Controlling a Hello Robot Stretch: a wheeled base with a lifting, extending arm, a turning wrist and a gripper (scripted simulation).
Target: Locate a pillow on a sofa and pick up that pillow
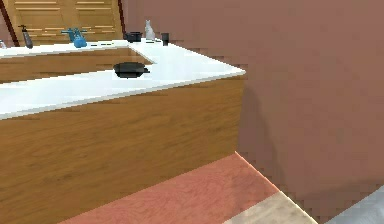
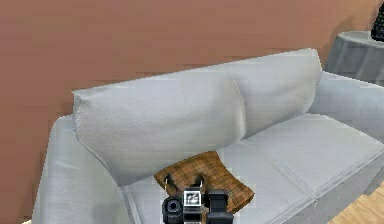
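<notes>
— One pillow (image 2: 205, 176), brown, lies flat on the grey sofa (image 2: 180, 110). In the arm side view it is at about six o'clock, on the seat cushion toward the sofa's seven-o'clock end, in front of the back cushions.

— And the gripper?

— The gripper (image 2: 196, 192) is at six o'clock too, by the bottom edge. Its white marker squares (image 2: 190, 197) and dark body overlap the pillow's near edge. I cannot tell whether it is over the pillow or touching it.

— Is the claw open, closed, gripping something?

— I cannot tell any of that. The pillow lies on the seat right behind the fingers, so nothing settles whether it is held.

— What surrounds the sofa?

— A reddish-brown wall (image 2: 100, 40) stands behind it, from nine to twelve o'clock. At two o'clock, past the sofa's arm, there is a grey rounded surface (image 2: 355, 52) with a small dark thing (image 2: 378, 28) on it.

— And ahead?

— In the forward view, a wooden counter (image 1: 190, 70) with a white top runs from nine o'clock toward the middle. A black pan (image 1: 130, 69) sits on it at about eleven. Farther left stands a blue thing (image 1: 77, 40), and nearer twelve a pale bottle-like shape (image 1: 149, 30) and small dark cups (image 1: 135, 36), with wooden panels (image 1: 70, 12) behind them. More reddish-brown wall takes the three-o'clock side. A red-brown floor (image 1: 190, 195) lies at six, and pale planks (image 1: 270, 210) at five.
</notes>
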